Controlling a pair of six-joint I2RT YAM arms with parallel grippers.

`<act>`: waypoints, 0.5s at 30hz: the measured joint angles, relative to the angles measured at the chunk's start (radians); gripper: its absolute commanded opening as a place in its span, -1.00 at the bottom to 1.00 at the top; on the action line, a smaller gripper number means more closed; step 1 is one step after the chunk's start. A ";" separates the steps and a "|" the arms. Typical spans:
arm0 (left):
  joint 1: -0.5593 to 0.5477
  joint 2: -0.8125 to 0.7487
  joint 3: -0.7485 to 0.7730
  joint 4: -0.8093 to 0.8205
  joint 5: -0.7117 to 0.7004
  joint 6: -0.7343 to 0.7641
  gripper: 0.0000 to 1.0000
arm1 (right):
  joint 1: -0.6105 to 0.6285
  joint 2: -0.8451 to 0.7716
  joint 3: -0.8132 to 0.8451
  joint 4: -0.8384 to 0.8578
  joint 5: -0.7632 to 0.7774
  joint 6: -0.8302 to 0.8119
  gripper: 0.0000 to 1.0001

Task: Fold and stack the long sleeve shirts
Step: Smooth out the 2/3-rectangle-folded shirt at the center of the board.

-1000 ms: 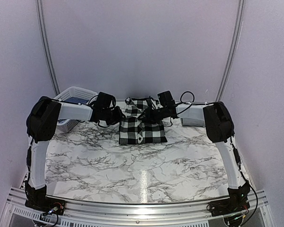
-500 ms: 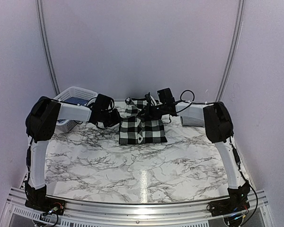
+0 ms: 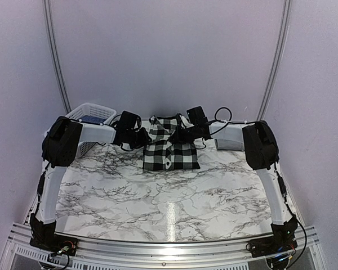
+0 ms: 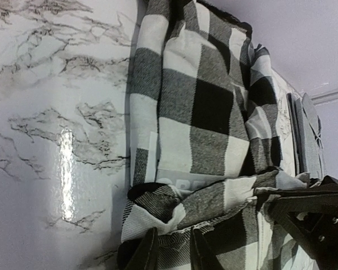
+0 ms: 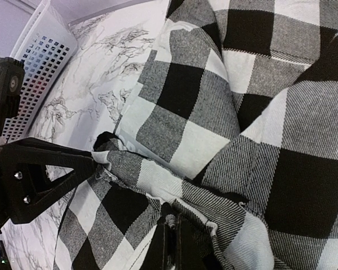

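Observation:
The black-and-white check shirt (image 3: 170, 153) lies partly folded at the far middle of the marble table (image 3: 169, 208). Its far part is bunched up between my two grippers. My left gripper (image 3: 143, 136) is at the shirt's far left edge; in the left wrist view (image 4: 172, 250) its fingers are narrowly apart with a thick fold of check cloth between them. My right gripper (image 3: 178, 136) is at the shirt's far middle; in the right wrist view (image 5: 172, 224) it is shut on a thin hem of the cloth. A band of white letters (image 4: 186, 181) peeks out under the fold.
A white plastic basket (image 3: 85, 121) stands at the far left and also shows in the right wrist view (image 5: 31, 73). A folded grey item (image 3: 230, 144) lies at the far right, beyond the shirt (image 4: 307, 132). The white back wall is close behind.
My left arm has swung right and its gripper has come in against the shirt's far left edge. The right gripper has stayed at the shirt's far middle.

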 measured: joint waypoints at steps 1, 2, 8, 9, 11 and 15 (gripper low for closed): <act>0.000 0.013 0.005 -0.001 0.002 0.000 -0.60 | 0.000 0.000 0.000 -0.002 0.010 -0.006 -1.00; 0.000 0.019 0.006 -0.002 0.006 0.000 -0.60 | 0.000 0.000 0.000 -0.003 0.016 -0.013 -1.00; 0.000 0.024 0.044 -0.025 0.013 0.006 -0.52 | -0.001 0.000 0.008 -0.024 0.026 -0.046 -0.72; 0.001 0.024 0.052 -0.025 0.013 0.010 -0.50 | -0.002 0.000 0.012 -0.031 0.028 -0.050 -0.65; 0.003 0.017 0.056 -0.027 0.013 0.018 -0.48 | -0.004 -0.003 0.017 -0.040 0.037 -0.063 -0.51; 0.010 -0.009 0.053 -0.042 0.012 0.024 -0.48 | -0.013 -0.035 0.014 -0.075 0.061 -0.096 -0.33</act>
